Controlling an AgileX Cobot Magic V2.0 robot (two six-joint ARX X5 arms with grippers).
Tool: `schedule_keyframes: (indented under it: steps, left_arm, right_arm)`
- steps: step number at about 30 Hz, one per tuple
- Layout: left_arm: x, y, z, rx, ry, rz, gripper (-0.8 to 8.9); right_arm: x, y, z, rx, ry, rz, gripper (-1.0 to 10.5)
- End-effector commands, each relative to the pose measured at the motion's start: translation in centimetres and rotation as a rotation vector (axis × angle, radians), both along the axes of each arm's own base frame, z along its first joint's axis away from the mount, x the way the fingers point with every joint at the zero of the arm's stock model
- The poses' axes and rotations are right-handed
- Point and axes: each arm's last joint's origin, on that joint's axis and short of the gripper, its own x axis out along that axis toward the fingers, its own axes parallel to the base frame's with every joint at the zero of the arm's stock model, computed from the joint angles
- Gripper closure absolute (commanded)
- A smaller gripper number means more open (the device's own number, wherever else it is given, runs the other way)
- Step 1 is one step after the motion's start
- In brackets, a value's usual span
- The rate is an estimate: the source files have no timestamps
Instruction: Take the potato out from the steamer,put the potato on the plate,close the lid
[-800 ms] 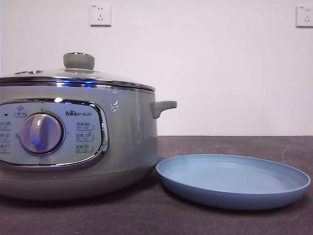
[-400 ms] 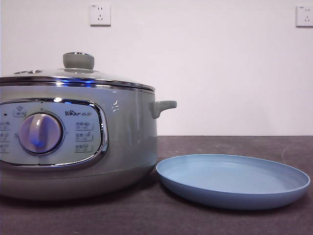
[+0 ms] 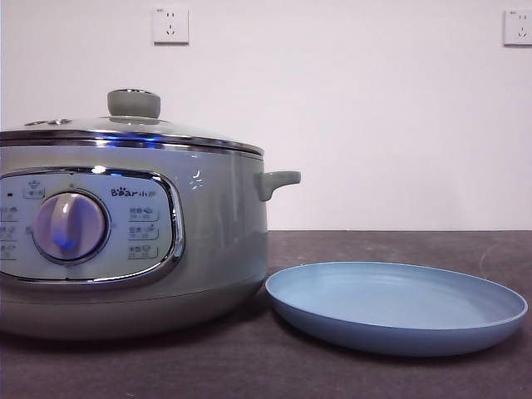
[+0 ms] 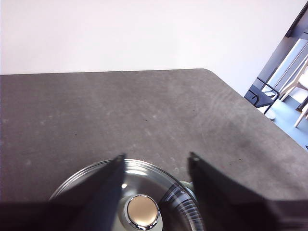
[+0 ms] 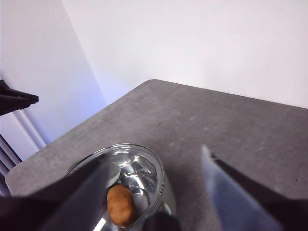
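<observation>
The pale grey-green steamer [image 3: 220, 241] stands at the left of the front view with the glass lid [image 3: 166, 129] resting on it. In the right wrist view the orange-brown potato [image 5: 120, 206] shows through the lid [image 5: 137, 168], lying inside the pot. The light-blue plate [image 3: 399, 332] sits bare to the steamer's right. My left gripper [image 4: 156, 156] hangs open above the lid [image 4: 159, 185], its jaws either side of the knob [image 4: 142, 211] and clear of it. My right gripper [image 5: 156, 156] is open and holds nothing, well above the pot. Neither arm shows in the front view.
The steamer's stubby side handle [image 3: 278, 181] points toward the plate. The control panel with its dial [image 3: 71, 226] faces the front camera. Dark table [image 4: 144, 110] stretches beyond the pot to a rounded far corner. Two wall sockets [image 3: 170, 25] are on the wall behind.
</observation>
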Motion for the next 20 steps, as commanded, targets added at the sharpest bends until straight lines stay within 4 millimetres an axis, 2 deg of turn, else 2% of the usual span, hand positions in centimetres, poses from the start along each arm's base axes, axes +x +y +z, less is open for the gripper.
schedule_keyframes:
  steps: [1,10,20]
  left_arm:
    - [0.2,-0.1,0.2,0.011,-0.016,-0.008,4.63]
    - [2.5,-1.1,-1.2,0.044,0.057,-0.017,4.63]
    - [5.1,-4.6,-3.6,0.192,0.136,0.003,4.63]
  right_arm:
    - [0.0,0.0,0.2,-0.003,-0.013,0.0,4.4]
    - [0.0,0.0,0.2,-0.003,-0.013,0.001,4.4]
    - [0.0,0.0,0.2,-0.002,-0.012,0.0,4.4]
